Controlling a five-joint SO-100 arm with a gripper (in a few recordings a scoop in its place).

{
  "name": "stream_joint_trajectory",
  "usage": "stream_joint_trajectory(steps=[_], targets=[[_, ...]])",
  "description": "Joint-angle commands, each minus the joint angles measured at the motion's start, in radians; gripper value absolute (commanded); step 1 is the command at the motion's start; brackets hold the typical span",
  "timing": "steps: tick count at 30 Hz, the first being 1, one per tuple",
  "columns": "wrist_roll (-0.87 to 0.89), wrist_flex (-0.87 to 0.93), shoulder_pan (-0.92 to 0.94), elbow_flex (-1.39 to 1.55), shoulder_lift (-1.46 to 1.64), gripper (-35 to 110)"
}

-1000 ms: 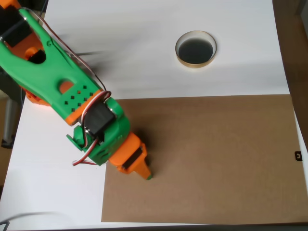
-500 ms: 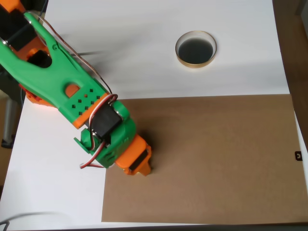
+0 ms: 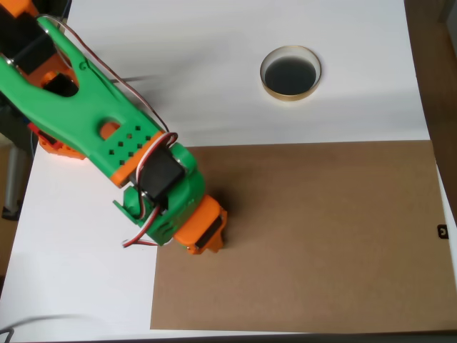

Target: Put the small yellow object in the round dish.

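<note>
Round dish on white table, dark inside.

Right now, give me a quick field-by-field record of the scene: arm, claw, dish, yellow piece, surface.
arm: green and orange, reaching in from the upper left of the overhead view
claw: pointing down over the left part of the brown board; its tips are hidden under its own body, open or shut cannot be told
round dish: on the white table, upper right of the claw, dark inside, nothing in it
small yellow object: cannot be located from this view
gap: dish and claw well apart
</note>
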Motion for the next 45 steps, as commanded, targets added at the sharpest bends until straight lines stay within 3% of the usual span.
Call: stream_joint_trajectory(steps=[1,18,32,45], targets=[[-0.041,0.034,-0.038,-0.077,0.13,0],[-0.213,0.186,-0.307,-0.222,0.158,0],[-0.156,0.23,-0.68,-0.314,0.084,0],[-0.1,0.275,-0.899,-0.526,-0.092,0]])
